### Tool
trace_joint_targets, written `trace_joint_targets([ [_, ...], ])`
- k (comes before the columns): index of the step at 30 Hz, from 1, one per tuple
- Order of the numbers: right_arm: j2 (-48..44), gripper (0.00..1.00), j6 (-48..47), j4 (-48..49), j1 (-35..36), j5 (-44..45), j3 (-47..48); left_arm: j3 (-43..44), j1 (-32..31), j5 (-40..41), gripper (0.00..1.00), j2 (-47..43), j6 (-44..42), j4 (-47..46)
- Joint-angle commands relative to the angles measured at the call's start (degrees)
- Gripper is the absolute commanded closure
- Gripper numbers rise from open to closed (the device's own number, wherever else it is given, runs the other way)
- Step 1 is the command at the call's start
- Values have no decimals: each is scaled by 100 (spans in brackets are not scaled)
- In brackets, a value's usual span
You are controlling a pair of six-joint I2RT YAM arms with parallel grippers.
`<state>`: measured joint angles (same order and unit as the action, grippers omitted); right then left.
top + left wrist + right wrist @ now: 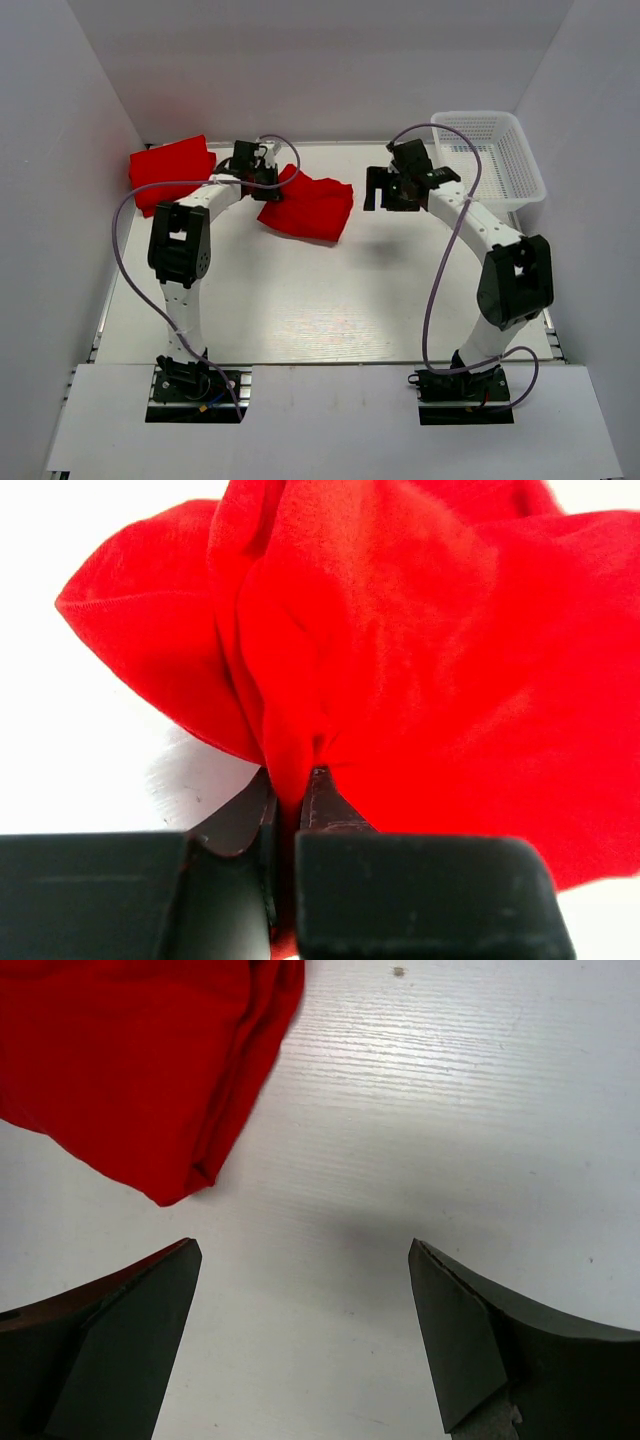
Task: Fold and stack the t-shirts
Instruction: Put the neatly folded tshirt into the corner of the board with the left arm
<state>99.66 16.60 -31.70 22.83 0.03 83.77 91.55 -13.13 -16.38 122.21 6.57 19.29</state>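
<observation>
Stacking step: left claw [293, 785] pinches folded t-shirt [420, 650]; right claw [303, 1250] gapes empty, needn't grip it.

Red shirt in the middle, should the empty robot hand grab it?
Probably not; the left hand can take it to the stack alone. A corner of the folded shirt pokes out low toward the open right hand, and the left hand pinches the opposite edge.

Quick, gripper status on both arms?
Left gripper: closed, pinching the middle red t-shirt.
Right gripper: open, holding nothing, above the table.
</observation>
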Motion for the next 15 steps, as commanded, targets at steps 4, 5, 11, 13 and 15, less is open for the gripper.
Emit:
trace_joint_targets([
  [4,-772,10,185,894,-42,401,-659,468,143,-401,100,-1015,-357,-40],
  [5,-816,10,186,903,-42,453,-677,539,144,-453,100,-1015,-358,74],
  [11,-1071,10,238,1175,-68,735,-1011,1566,328,-190,100,-726,-928,707],
  [13,-1098,10,247,1245,-59,761,-1020,2023,486,-50,100,-498,-1008,971],
  [15,-1089,10,247,1272,-68,761,-1020,2497,617,38,100,-348,-1131,1146],
])
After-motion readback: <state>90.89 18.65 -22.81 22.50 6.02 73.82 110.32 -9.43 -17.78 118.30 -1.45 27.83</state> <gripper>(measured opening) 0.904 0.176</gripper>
